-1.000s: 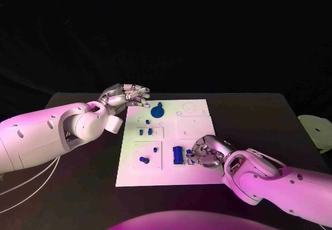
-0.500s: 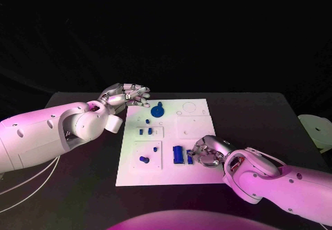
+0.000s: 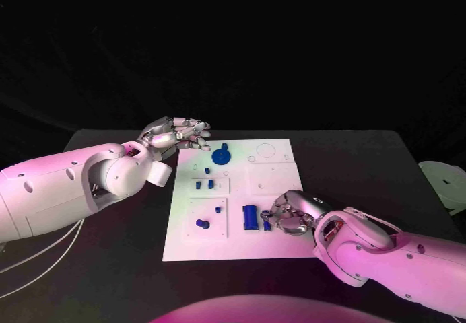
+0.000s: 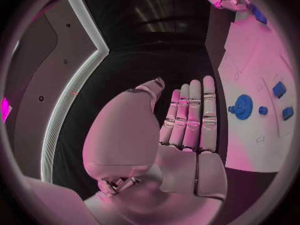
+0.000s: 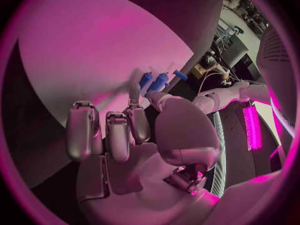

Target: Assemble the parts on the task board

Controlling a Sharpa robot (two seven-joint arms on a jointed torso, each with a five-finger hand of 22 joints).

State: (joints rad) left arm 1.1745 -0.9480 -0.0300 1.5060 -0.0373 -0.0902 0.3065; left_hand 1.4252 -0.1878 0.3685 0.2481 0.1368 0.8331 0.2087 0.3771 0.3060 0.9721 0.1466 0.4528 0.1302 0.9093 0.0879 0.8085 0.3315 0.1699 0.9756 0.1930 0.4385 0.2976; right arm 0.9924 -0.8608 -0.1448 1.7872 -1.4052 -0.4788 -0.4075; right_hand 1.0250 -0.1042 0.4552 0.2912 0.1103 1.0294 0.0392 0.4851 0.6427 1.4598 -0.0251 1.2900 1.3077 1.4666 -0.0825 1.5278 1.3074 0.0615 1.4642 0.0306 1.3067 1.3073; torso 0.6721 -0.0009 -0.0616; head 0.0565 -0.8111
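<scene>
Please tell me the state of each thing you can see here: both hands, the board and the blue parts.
Left hand: holds nothing, fingers straight and together, beside the board's far left corner.
Right hand: fingers curled at a small blue part; grip unclear.
Board: flat on the table.
Disc part: on the board's far end.
Long part: on the board, beside the right hand.

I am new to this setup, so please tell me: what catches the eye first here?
The white board lies in the middle of the black table, dotted with small blue parts. The right hand rests at a long blue piece near the board's front; the left hand hovers by its far left corner.
</scene>
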